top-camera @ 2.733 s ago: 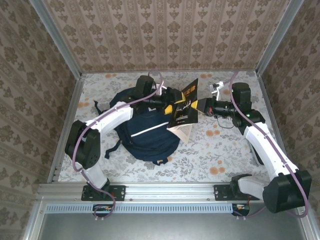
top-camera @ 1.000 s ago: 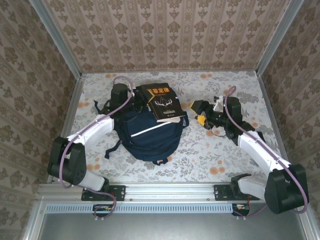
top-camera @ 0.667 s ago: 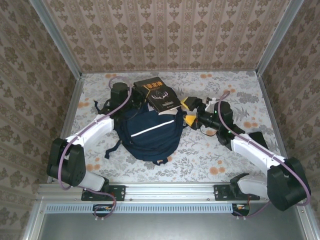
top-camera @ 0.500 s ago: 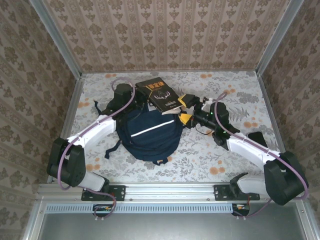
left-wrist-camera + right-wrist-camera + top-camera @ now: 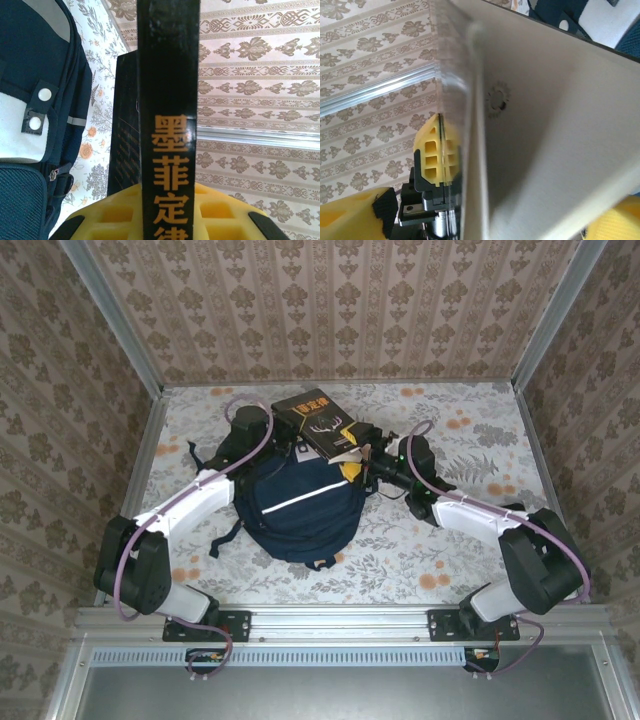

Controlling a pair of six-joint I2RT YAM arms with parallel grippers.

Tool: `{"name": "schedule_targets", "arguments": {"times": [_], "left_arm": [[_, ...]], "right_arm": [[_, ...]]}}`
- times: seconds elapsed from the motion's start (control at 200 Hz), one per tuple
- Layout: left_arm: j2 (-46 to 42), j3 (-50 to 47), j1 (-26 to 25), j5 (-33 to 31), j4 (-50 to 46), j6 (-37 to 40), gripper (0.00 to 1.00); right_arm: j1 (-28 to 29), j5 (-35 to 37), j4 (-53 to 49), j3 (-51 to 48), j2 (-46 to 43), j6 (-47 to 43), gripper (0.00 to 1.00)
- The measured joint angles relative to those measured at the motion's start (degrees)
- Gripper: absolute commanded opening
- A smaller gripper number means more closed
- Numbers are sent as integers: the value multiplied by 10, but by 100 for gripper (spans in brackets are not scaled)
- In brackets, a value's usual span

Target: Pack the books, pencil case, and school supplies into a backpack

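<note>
I am clamping the thin, stiff, glossy black book (image 5: 318,420) by its spine in my left claw (image 5: 167,220), while my right claw (image 5: 480,220) is gaping around its opposite edge.

High overhead; wrist views near book (image 5: 167,125)

A floral-print table (image 5: 450,530) sits between damask-patterned walls (image 5: 330,310).
</note>
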Motion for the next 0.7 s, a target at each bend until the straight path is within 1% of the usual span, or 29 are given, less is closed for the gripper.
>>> {"name": "schedule_targets", "arguments": {"times": [0.105, 0.275, 0.37, 0.58, 0.7], "left_arm": [[0, 0, -2, 0, 0, -2, 10], [0, 0, -2, -2, 2, -7, 10], [-1, -2, -2, -3, 2, -9, 10], [-8, -20, -1, -3, 2, -11, 10], [-19, -37, -1, -5, 1, -13, 15]], "right_arm": [[0, 3, 6, 1, 0, 0, 81], [0, 18, 8, 1, 0, 0, 57], [-1, 28, 7, 1, 0, 0, 47], [-4, 30, -2, 2, 0, -12, 29], [-3, 27, -17, 2, -2, -21, 21]]}}
